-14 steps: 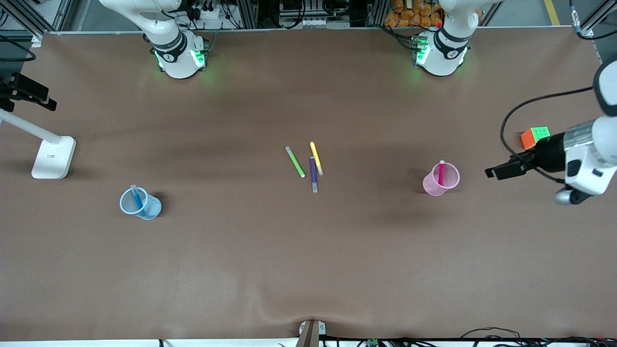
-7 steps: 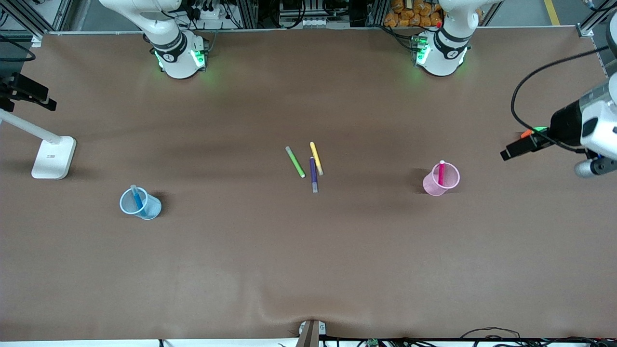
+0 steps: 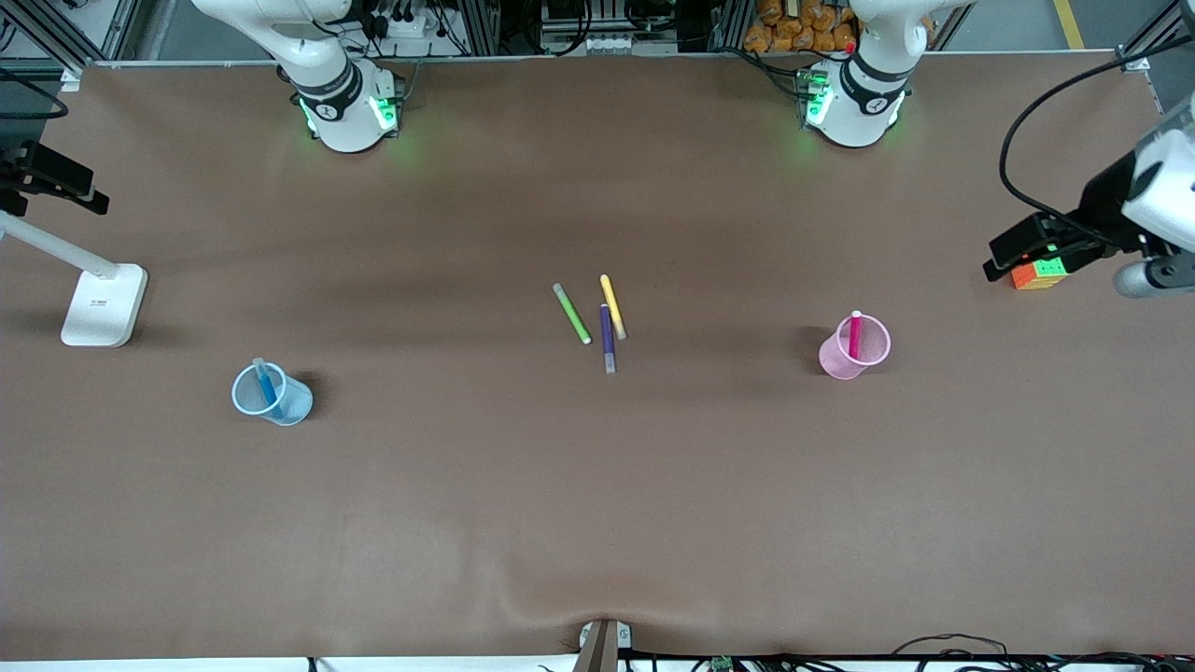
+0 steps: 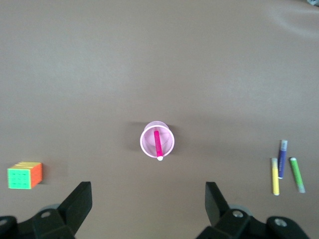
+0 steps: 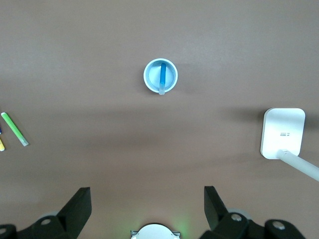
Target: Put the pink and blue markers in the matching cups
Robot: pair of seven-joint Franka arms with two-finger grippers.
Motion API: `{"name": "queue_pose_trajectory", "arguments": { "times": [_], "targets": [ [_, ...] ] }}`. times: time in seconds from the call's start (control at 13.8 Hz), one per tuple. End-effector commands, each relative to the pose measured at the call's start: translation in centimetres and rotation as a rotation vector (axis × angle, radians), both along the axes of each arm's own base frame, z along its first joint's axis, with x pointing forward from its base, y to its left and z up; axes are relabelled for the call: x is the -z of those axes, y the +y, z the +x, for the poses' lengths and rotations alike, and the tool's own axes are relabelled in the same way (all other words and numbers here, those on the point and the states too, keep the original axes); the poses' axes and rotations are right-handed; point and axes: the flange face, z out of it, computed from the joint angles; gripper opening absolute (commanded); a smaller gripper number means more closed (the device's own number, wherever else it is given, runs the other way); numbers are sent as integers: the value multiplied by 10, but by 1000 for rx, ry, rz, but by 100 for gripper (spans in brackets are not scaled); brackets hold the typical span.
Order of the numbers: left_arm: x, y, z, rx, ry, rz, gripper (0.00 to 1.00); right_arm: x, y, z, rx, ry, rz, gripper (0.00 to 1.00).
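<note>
Finding: both placements appear complete. The pink marker [image 3: 854, 334] stands in the pink cup [image 3: 854, 359], and the blue marker [image 3: 268, 385] stands in the blue cup [image 3: 280, 403]. Judged from this, the step in hand is the retreat to rest, and no further handling seems called for beyond parking the arms clear of the cups.

Landmark: the purple pen [image 3: 608, 338] near the table's middle, lying with the green pen [image 3: 571, 314] and yellow pen [image 3: 612, 305] just beside it. The pink cup sits well apart from the purple pen toward the left arm's end of the table; the blue cup sits well apart from it toward the right arm's end and a little nearer the front camera.

Orientation: the pink marker's long axis is close to upright, pale end up, leaning on the rim. The blue marker's axis is tilted, grey end up against the rim.

Left gripper [image 4: 148, 206]: jaws spread wide, holding nothing, raised above the table with the pink cup in its wrist view; in the front view it hangs over a colour cube [image 3: 1038, 273], much farther from the purple pen than the pink cup is.

Right gripper [image 5: 147, 205]: jaws likewise spread and empty, raised high with the blue cup and a white lamp base [image 5: 282, 132] below it.
</note>
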Motion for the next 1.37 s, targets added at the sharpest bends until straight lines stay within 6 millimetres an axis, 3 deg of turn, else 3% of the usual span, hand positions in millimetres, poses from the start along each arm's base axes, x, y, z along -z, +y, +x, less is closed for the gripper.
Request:
{"name": "queue_pose_trajectory", "arguments": {
  "times": [0.0,0.29,0.58,1.3],
  "targets": [
    [-20,-15,-19,37,-30,49,100,-3,-2,1,13,2,16,100],
    [-34,-12,-32,39,-33,47,100,-3,-2,1,16,3,16,100],
    [-34,-3,-43,27,-29,28,100,-3,-2,1,20,7,16,100],
    [-52,-1,-41,64,-64,8,100,-1,-15,-1,34,10,17,100]
  ]
}}
